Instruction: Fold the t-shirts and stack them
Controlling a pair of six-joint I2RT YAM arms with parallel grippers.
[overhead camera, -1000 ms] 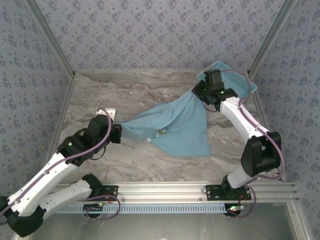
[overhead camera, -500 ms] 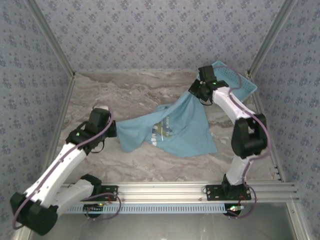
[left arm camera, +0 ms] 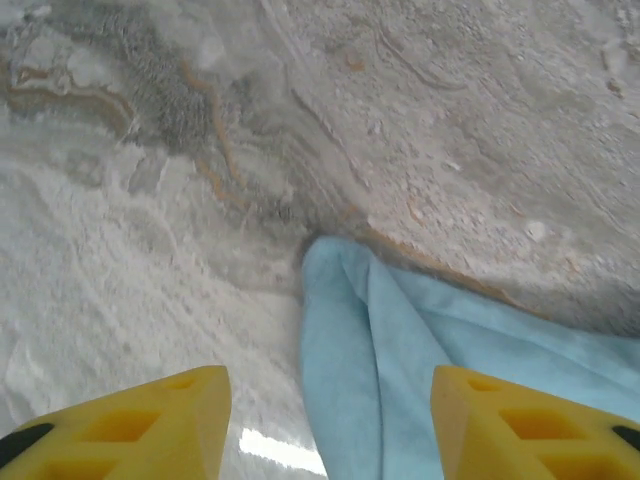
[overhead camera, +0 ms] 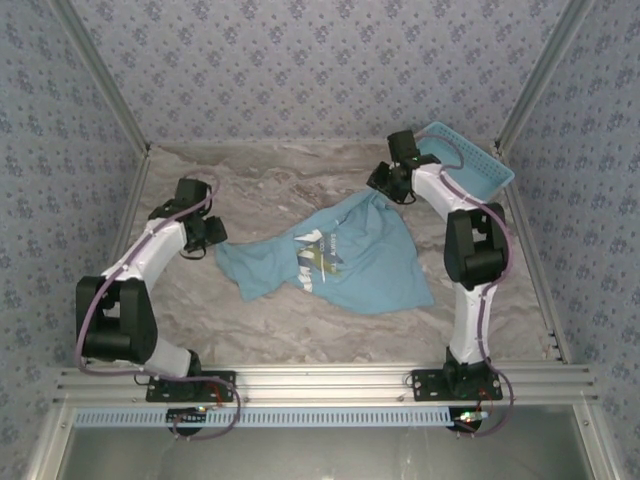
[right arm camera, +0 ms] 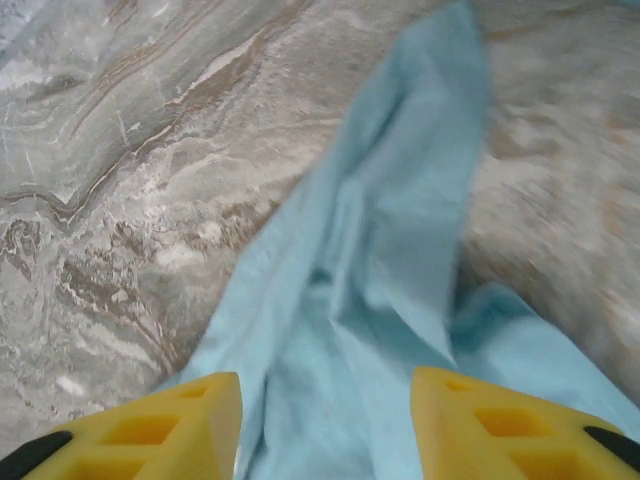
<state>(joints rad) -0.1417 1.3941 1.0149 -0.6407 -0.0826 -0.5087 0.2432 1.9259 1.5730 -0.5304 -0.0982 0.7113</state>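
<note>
t-shirt: lies rumpled, print up, mid worktop | left end effector: spread apart, straddling the t-shirt's left tip, pinching nothing | right end effector: spread apart over the t-shirt's far-right corner, pinching nothing | blue basket: far-right corner of worktop

No text I can read. T-shirt carries a chest print, white lettering over dark streaks. It lies between my left gripper and right gripper, a little nearer the right. Letters too small to make out from the top view. Cloth just ahead of my left fingers and right fingers is plain blue
</note>
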